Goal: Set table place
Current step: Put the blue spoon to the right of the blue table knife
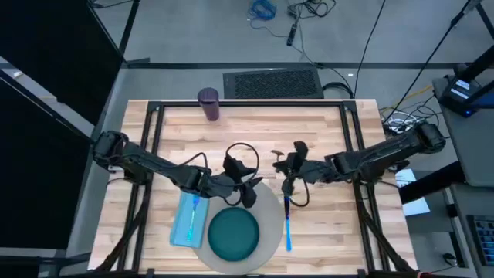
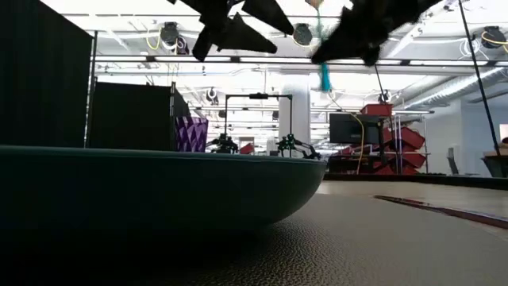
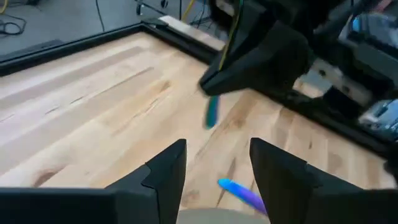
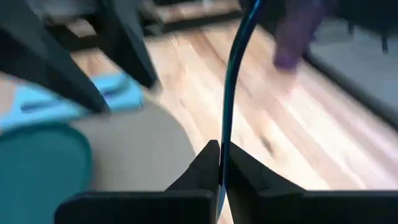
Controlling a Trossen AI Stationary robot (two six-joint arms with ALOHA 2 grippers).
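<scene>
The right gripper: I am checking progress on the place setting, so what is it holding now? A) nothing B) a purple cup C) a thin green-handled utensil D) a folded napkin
C: the right gripper is shut on the utensil, which hangs above the table.

The teal plate [image 1: 233,234] is cut off by the low view's left edge. In the right wrist view the purple cup [image 4: 297,34], at about one o'clock, is only a blur. The thin green handle [image 4: 229,99] clamped by the right gripper [image 4: 220,171] runs out of view, its far end hidden.
</scene>
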